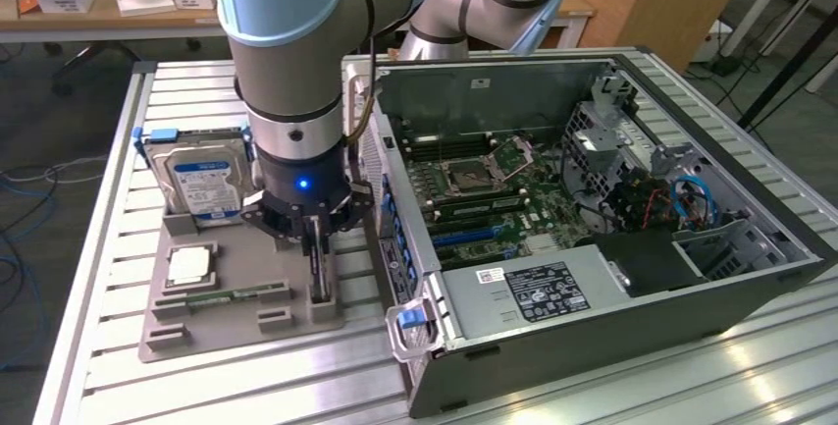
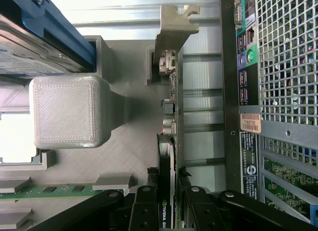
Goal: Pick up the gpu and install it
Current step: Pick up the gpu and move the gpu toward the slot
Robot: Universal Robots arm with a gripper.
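The gpu (image 1: 318, 273) is a thin dark card standing on edge in a slot of the grey parts tray (image 1: 235, 339), beside the open computer case (image 1: 590, 278). In the wrist view the gpu (image 2: 169, 121) is seen edge-on, with its silvery bracket (image 2: 174, 27) at the far end. My gripper (image 1: 314, 240) has come straight down over the card. The black fingers (image 2: 146, 203) sit tight against both faces of the card, so the gripper (image 2: 168, 191) is shut on it. The card still rests in the tray.
A silver hard drive (image 1: 203, 185) with a blue-white label stands upright at the tray's back. A green memory stick (image 1: 216, 297) and a square chip (image 1: 190, 265) lie in the tray. The motherboard (image 1: 485, 189) lies exposed inside the case. The case's rear panel (image 2: 278, 67) is close beside the card.
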